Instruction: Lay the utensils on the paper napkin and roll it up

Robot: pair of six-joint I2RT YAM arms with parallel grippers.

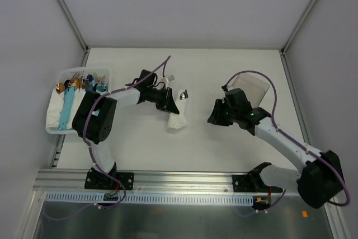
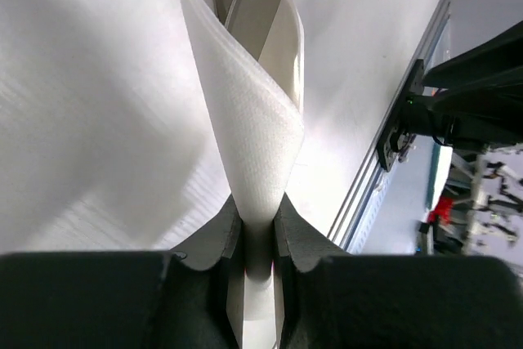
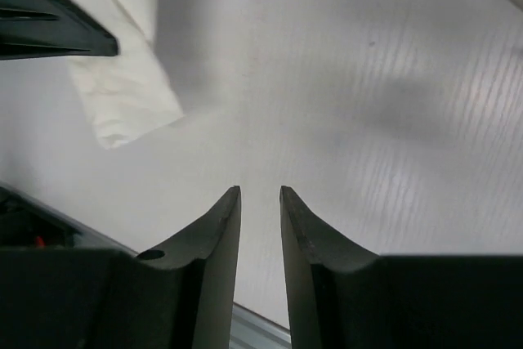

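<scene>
I pinch the rolled napkin with my left fingers to carry it.

The napkin (image 2: 245, 120) hangs in the air over the middle of the table (image 1: 224, 71). The utensils (image 1: 183, 95) poke out at its 12 o'clock end. My left fingers (image 2: 257, 214) pinch the roll around its middle. My right fingers (image 3: 260, 192) wait at 3 o'clock, a thin gap apart, holding nothing. I think I should keep a firm grip on the roll as I carry it, so nothing slips out.

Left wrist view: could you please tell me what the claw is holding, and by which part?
The left claw pinches the rolled paper napkin by its middle.
</scene>
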